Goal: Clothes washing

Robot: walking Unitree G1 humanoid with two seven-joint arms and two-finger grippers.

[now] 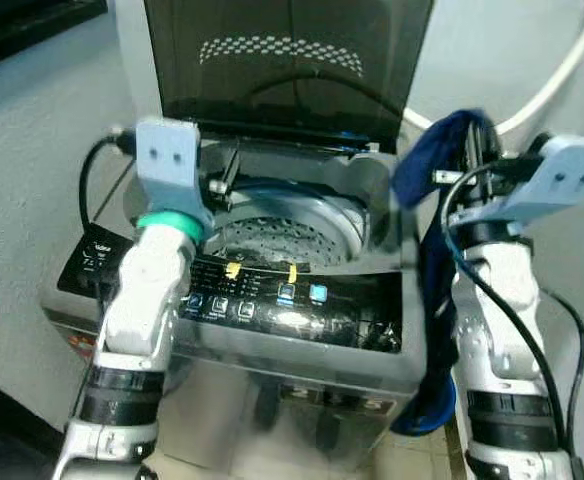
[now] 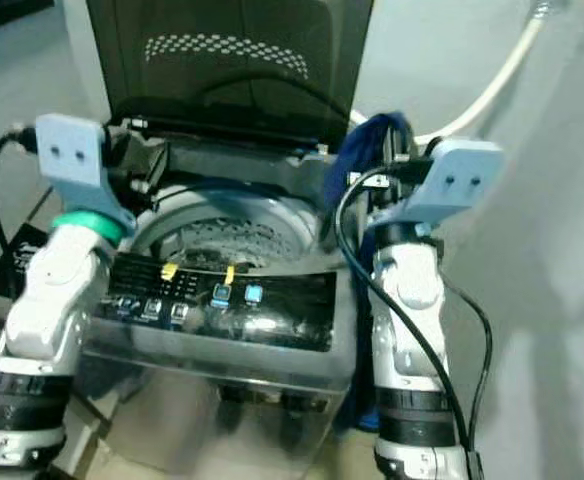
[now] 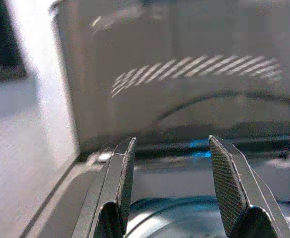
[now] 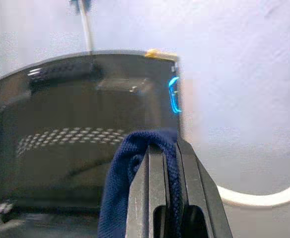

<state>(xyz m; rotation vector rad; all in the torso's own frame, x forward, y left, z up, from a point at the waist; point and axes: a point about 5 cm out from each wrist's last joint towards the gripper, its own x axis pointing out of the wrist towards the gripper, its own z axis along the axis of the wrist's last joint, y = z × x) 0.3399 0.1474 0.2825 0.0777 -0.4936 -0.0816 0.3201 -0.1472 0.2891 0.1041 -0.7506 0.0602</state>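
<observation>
The dark blue garment (image 1: 442, 160) hangs from the right gripper (image 4: 171, 148), at the right rear corner of the washing machine (image 1: 302, 330) and just beside its open drum (image 1: 282, 235). It is lifted high so that its long tail, which falls down along the right side of the machine toward the floor, can clear the rim. I judge it is not yet over the drum; the arm needs to carry it to the left before it lets go.

In the right wrist view the 2 black fingers are pressed together with a fold of the blue cloth pinched between them, so the grip looks firm.

The lid (image 1: 282, 60) stands upright at the back, which leaves the mouth of the drum free. The drum seems empty as far as can be seen.

The left gripper (image 3: 172, 178) is held above the left rear part of the drum, its fingers spread apart with nothing between them. It touches nothing; probably it waits to help push the cloth in.
</observation>
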